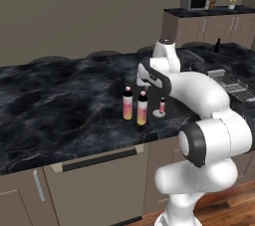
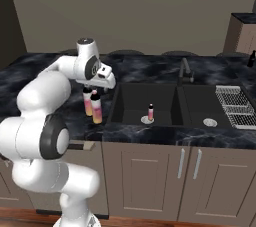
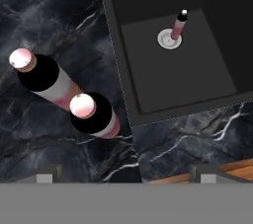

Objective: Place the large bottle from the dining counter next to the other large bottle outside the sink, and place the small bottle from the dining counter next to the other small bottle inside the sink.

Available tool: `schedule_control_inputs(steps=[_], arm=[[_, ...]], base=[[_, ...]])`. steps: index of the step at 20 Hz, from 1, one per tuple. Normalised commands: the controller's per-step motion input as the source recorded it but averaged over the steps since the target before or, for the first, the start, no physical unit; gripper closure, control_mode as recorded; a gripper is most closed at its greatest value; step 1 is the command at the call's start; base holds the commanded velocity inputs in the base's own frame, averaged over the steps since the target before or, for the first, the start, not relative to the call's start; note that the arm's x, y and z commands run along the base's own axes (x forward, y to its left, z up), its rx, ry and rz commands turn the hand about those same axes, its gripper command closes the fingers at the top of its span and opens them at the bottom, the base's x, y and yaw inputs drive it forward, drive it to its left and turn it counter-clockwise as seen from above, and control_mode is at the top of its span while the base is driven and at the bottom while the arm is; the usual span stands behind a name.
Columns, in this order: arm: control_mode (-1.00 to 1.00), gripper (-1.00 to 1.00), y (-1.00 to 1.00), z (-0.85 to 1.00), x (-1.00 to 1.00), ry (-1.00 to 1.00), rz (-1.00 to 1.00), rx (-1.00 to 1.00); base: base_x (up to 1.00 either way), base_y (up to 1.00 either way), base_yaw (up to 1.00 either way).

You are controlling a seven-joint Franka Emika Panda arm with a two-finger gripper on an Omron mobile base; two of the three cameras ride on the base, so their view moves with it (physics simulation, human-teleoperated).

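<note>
You have two tall pink-yellow bottles, one [image 1: 142, 109] just beside the other [image 1: 128, 103], upright on the counter [image 1: 60, 105] right of the base's near edge and just left of the sink [image 2: 145, 102]. Your gripper [image 3: 123, 173] hangs above them with its jaws wide, holding nothing. In the sink, the pink bottle [image 2: 150, 112] stands upright just beside the drain [image 2: 147, 119]. Past the sink the faucet [image 2: 184, 73] rises, with the drain rack [image 2: 235, 106] to its right. Far off, the black bottle [image 1: 217, 46] stands on the marble top near the rack's back end.
</note>
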Motion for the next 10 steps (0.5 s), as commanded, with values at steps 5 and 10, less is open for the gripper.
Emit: schedule_control_inputs(steps=[5,10], arm=[[-1.00,-1.00,-0.03,-0.17,-0.29,-0.01,0.17,0.00],[-1.00,-1.00,-0.03,0.00,-0.43,-0.03,0.09,0.00]], base=[[0.00,0.00,0.00],[0.00,0.00,0.00]])
